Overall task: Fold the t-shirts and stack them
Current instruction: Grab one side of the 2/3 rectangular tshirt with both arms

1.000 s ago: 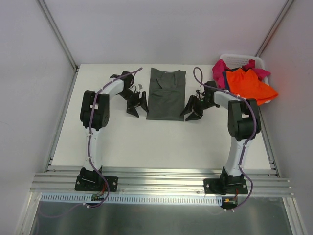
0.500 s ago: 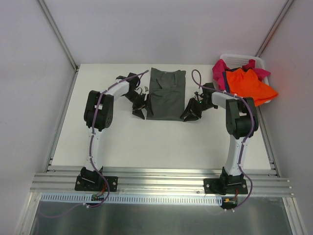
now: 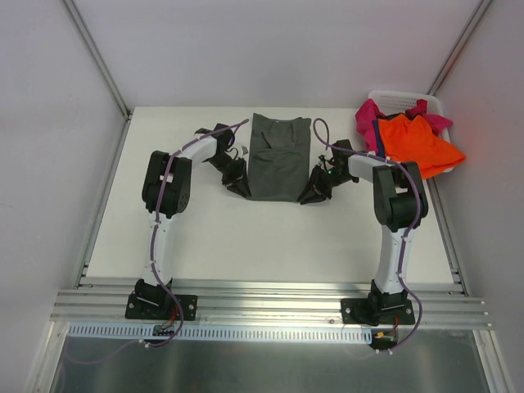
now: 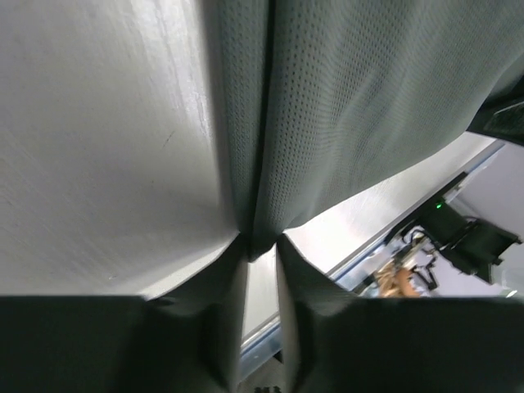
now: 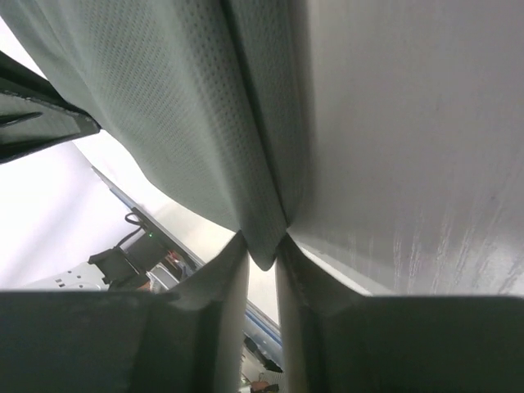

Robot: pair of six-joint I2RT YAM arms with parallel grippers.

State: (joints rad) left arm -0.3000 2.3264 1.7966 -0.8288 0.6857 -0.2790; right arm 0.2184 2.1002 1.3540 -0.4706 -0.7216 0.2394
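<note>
Near edge: two arms (image 3: 155, 246) are standing on their bases, both reaching out over the table (image 3: 205, 237).

Mid-table: the left gripper (image 3: 238, 183) is sitting at the near left corner of the dark grey-olive t-shirt (image 3: 280, 160), and the right gripper (image 3: 312, 194) is sitting at its near right corner. A second ago both were hanging just beside the hem with jaws spread wide. They have since been moving inward and closing.

Left wrist view: the jaws are standing nearly together, and the corner of the cloth is wedged between the fingertips (image 4: 225, 270), with a crease running up from the pinch. Right wrist view is showing the same thing, with the corner nipped between narrow jaws. Both claws look to be taking hold of the shirt.

The shirt is lying flat as a narrow rectangle, collar end far and hem near, so the lengthwise folds appear done. Judging by this, the two corner grips are setting up the cross fold, hem carried toward collar. Nothing is stacked yet.

Far right corner: one white laundry basket (image 3: 395, 97) is holding the rest. An orange t-shirt (image 3: 417, 141) is spilling over the rim, a magenta t-shirt (image 3: 367, 119) is lying beside and behind it, and a strip of dark blue t-shirt (image 3: 377, 135) is showing between them.

Count: two arms, two grippers, one shirt on the table, at least three in the basket, one basket.
</note>
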